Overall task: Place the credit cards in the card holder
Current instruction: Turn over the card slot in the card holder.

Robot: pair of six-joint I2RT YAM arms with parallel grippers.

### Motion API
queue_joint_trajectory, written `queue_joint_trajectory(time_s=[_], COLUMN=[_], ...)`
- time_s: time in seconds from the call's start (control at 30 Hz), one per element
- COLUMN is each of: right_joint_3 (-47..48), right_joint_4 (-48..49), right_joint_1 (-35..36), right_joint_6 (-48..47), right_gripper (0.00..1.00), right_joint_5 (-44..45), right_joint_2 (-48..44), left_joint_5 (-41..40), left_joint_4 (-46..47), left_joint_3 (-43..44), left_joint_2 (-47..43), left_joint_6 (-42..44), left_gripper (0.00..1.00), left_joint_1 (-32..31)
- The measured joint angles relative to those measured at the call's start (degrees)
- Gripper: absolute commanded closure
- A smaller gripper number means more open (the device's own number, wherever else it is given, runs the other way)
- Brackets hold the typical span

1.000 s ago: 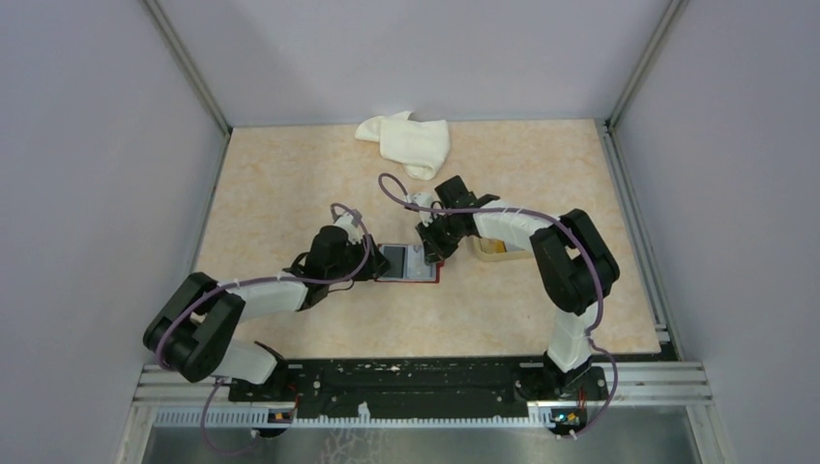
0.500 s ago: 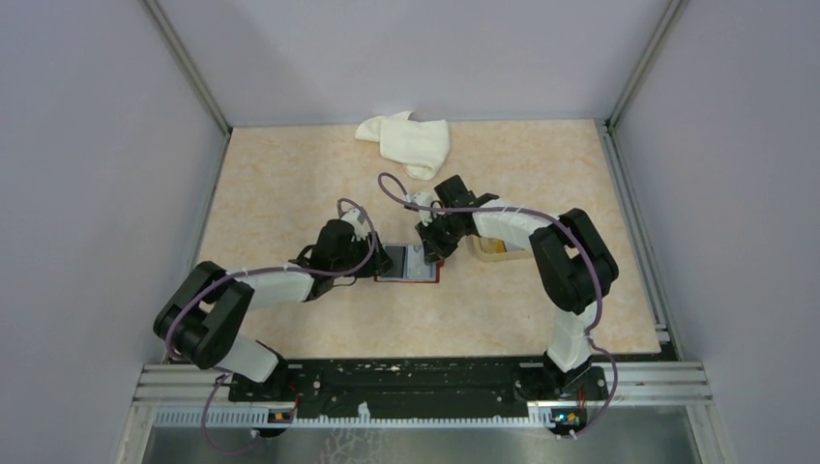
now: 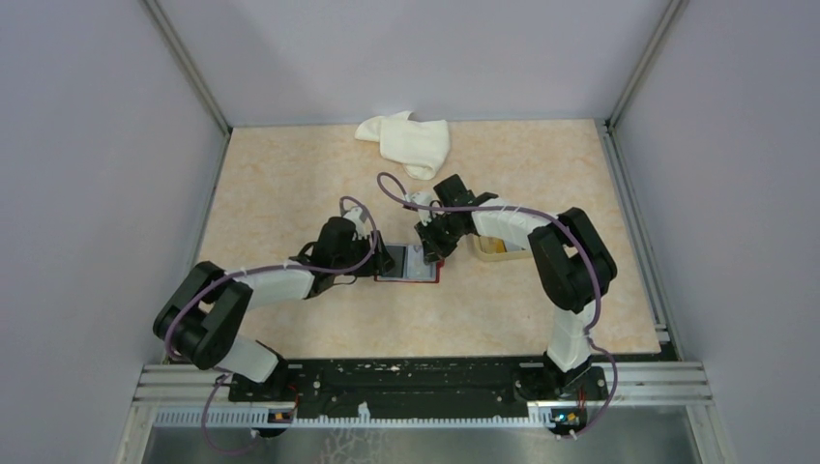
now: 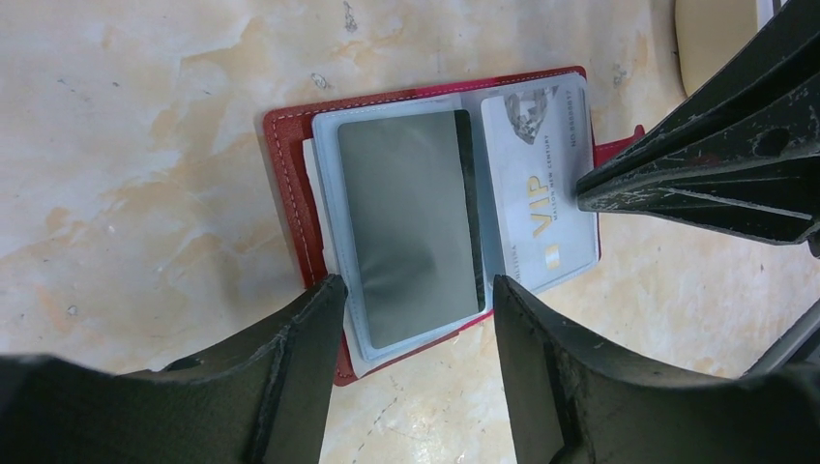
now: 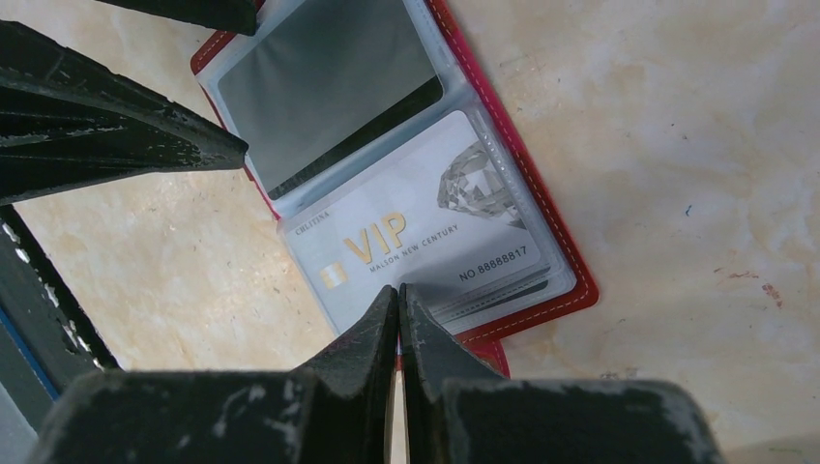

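The card holder [image 3: 406,265] lies open on the table [image 3: 290,184] between the left claw [image 3: 379,263] and right claw [image 3: 430,253]; the tray [image 3: 495,251] sits to its right, the cloth [image 3: 406,140] behind.

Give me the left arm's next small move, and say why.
Probably draw the left end effector straight back off the card holder. Its jaws stand open on either side of the grey card, which already lies tucked into the holder beside the VIP card. The shut right end effector rests on the VIP card's side, so the holder should not slide.
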Motion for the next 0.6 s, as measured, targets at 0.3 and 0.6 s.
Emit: queue_joint_trajectory(time_s=[0.3, 0.6], right_joint_3=[0.0, 0.02], right_joint_4=[-0.02, -0.04], right_joint_1=[0.0, 0.0], right_joint_6=[-0.35, -0.37], right_gripper=[0.97, 0.97], right_joint_5=[-0.13, -0.13], right_joint_2=[0.0, 0.0], left_joint_5=[-0.7, 0.92], left_joint_4=[-1.55, -1.16], left_joint_3=[0.02, 0.04], left_joint_2=[-0.74, -0.44], left_joint_6=[0.87, 0.85], left_gripper=[0.34, 0.39], left_joint_1=[-0.02, 0.11])
